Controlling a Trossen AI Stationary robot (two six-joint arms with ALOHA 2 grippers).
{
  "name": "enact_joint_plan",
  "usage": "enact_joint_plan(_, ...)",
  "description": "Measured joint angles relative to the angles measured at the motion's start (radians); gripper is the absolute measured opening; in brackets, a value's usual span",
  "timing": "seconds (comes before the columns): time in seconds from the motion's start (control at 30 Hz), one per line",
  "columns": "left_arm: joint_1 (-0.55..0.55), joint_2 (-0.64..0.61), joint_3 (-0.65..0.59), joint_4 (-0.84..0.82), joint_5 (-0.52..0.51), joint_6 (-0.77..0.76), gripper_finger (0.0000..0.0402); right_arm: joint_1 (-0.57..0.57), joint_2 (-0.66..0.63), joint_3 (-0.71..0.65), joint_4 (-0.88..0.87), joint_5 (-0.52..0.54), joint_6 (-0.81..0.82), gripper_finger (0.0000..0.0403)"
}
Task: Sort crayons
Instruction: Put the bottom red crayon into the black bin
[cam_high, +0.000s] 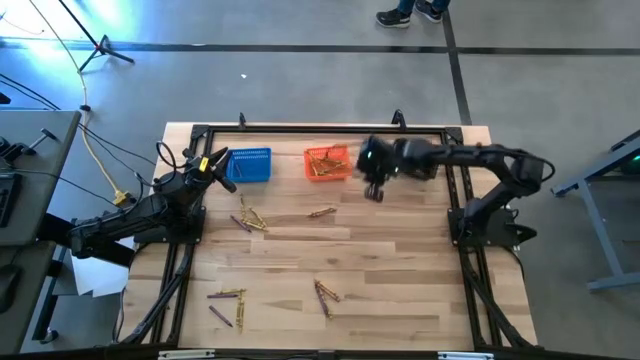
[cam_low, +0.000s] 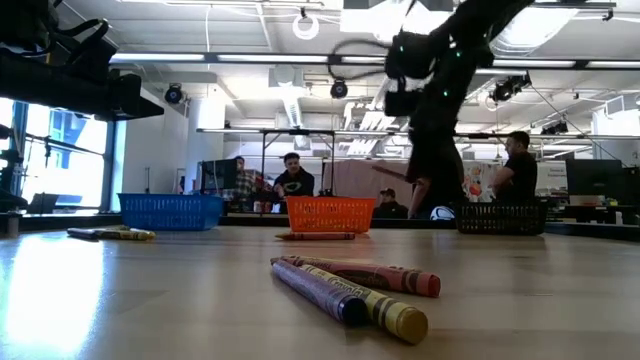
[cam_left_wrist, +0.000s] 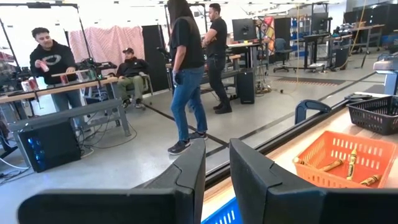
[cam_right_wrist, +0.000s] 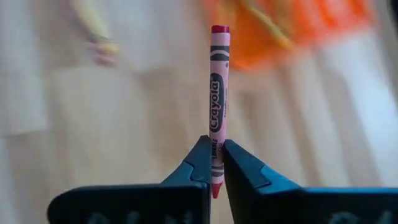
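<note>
Matt paper-wrapped crayon (cam_right_wrist: 219, 93), pale wood-grain table (cam_high: 400, 290), orange mesh basket (cam_high: 326, 163).

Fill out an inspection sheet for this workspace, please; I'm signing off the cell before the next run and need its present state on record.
Surface: wooden table, light planks inside a dark frame.
Job's things: loose crayons in clusters, one alone; yellow ones in the orange basket; blue basket contents cannot be told; black basket on the far side in the low view.
Clutter: nothing seen.
Grippers: right pincer shut on a pink crayon, raised beside the orange basket; left pincer open, empty, by the blue basket.
Cables: yellow cable on the floor, left of the table.
Surroundings: people at benches beyond the table.
</note>
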Motion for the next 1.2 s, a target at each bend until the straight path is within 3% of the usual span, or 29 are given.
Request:
enact_joint_plan(0.3,0.0,0.0,0.0,0.0,0.0,0.0,0.006,-0.315,-0.08,0.0,-0.361,-0.015,-0.093,0.0012)
enact_joint_plan(0.6,0.0,0.0,0.0,0.0,0.0,0.0,0.006,-0.519,-0.146,0.001,-0.398,-0.015,-0.133,0.0012)
enact_joint_plan(0.87,0.0,0.0,0.0,0.0,0.0,0.0,0.006,-0.578,-0.142,0.001,-0.423,-0.015,-0.132,0.0017)
enact_joint_plan(1.2,0.0,0.0,0.0,0.0,0.0,0.0,0.006,-0.58,-0.142,0.001,-0.45,0.007,-0.133,0.0068)
